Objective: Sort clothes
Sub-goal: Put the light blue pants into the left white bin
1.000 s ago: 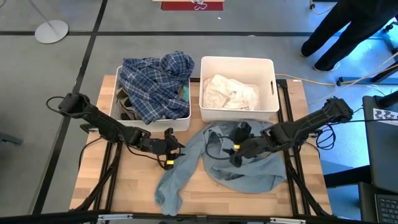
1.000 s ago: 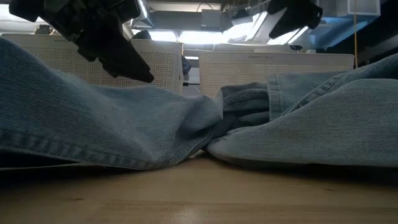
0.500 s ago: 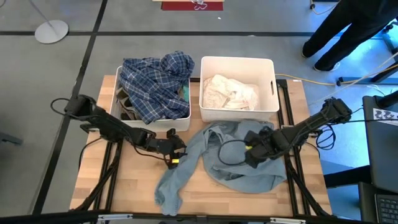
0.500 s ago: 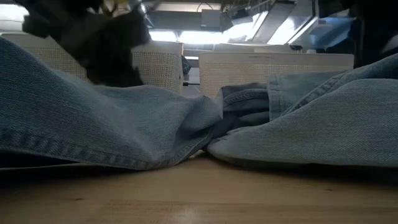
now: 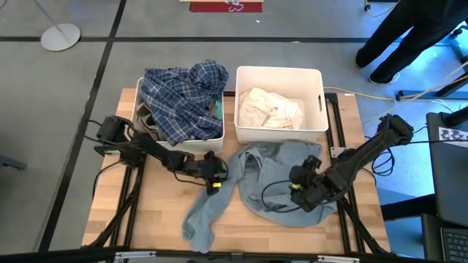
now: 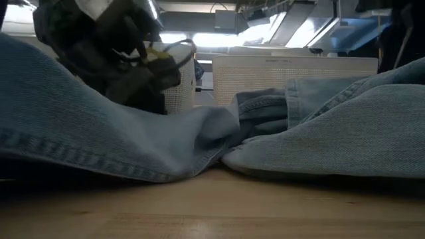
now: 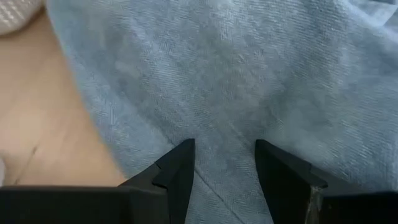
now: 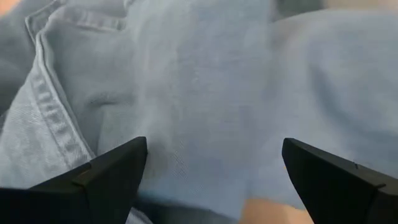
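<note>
Light blue denim jeans [image 5: 272, 183] lie spread on the wooden table in front of the two bins, one leg [image 5: 201, 215] running toward the near edge. My left gripper [image 5: 216, 177] is open, low over the upper part of that leg [image 7: 224, 93], a finger on either side of a strip of denim. My right gripper [image 5: 298, 191] is wide open above the jeans' crumpled right part [image 8: 205, 81], pointing steeply down. In the low view the left gripper [image 6: 143, 73] stands behind a denim fold [image 6: 99, 139]. My left gripper's open fingers [image 7: 180, 162] are very close over the jeans' leg, slanting down from the table's left; I cannot tell whether their tips touch the denim.
Two white bins stand at the far side: the left bin [image 5: 212, 143] is heaped with a blue plaid garment [image 5: 183, 98], the right bin [image 5: 318, 102] holds a pale garment [image 5: 269, 109]. Bare table wood [image 5: 153, 204] shows at the near left. A person's legs [image 5: 398, 36] show beyond the table.
My left gripper has moved toward the table's right edge and down onto the jeans' leg. My right gripper has moved toward the near and right edges, sinking and tipping more steeply down over the jeans. The jeans have stayed as they lay.
</note>
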Robot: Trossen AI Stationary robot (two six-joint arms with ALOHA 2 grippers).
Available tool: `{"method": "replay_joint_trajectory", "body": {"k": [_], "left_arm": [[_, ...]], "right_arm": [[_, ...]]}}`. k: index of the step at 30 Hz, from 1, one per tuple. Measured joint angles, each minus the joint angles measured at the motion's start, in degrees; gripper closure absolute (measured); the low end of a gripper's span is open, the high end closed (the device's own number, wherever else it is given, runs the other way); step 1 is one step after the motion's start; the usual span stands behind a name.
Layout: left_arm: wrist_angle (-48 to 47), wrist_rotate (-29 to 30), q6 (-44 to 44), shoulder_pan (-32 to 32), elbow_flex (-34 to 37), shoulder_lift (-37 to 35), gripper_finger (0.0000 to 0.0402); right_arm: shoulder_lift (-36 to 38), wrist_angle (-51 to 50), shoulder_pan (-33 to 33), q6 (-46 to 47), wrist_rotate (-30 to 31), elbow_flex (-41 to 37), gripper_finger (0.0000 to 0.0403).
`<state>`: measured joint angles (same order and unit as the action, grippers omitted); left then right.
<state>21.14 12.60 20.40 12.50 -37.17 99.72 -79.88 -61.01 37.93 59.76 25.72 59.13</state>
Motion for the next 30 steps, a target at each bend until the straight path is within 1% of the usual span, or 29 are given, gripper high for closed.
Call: {"method": "replay_joint_trajectory", "body": {"k": [2,5,7,9,12,16,20,25,27,30], "left_arm": [[2.32,-0.85,-0.72,-0.30,0.00,1.74,0.0243],[4.27,-1.11,-1.58,-0.30,0.00,3.34,0.0243],[5.27,-1.29,-2.28,-0.30,0.00,3.85,0.0243],[5.45,-1.34,-2.53,-0.30,0.00,3.93,0.0243],[5.44,-1.36,-2.62,-0.32,0.00,3.93,0.0243],[5.40,-1.38,-2.62,-0.34,0.00,3.93,0.0243],[5.33,-1.38,-2.55,-0.34,0.00,3.93,0.0243],[5.36,-1.41,-2.29,-0.34,0.00,3.93,0.0243],[5.40,-1.40,-2.36,-0.34,0.00,3.93,0.0243],[5.50,-1.45,-2.36,-0.34,0.00,3.93,0.0243]], "right_arm": [[-0.04,5.96,-0.04,-1.85,-1.03,-3.11,0.0026],[-0.03,13.45,-0.13,-5.10,-4.23,-6.04,0.0026],[-0.09,14.29,-0.15,-6.20,-6.53,-6.12,0.0026],[-0.04,12.95,-0.18,-6.35,-8.87,-4.95,0.0026],[0.01,11.07,-0.04,-7.24,-10.52,-2.11,0.0026],[0.00,13.14,-0.04,-9.72,-12.77,0.03,0.0026],[-1.02,16.54,-0.04,-10.37,-11.46,0.09,0.0026],[-6.83,17.66,-0.06,-11.12,-10.83,0.09,0.0026],[-9.39,18.31,-0.05,-12.52,-8.39,0.09,0.0026],[-13.24,18.22,0.00,-14.08,-2.92,0.09,0.0026]]}}
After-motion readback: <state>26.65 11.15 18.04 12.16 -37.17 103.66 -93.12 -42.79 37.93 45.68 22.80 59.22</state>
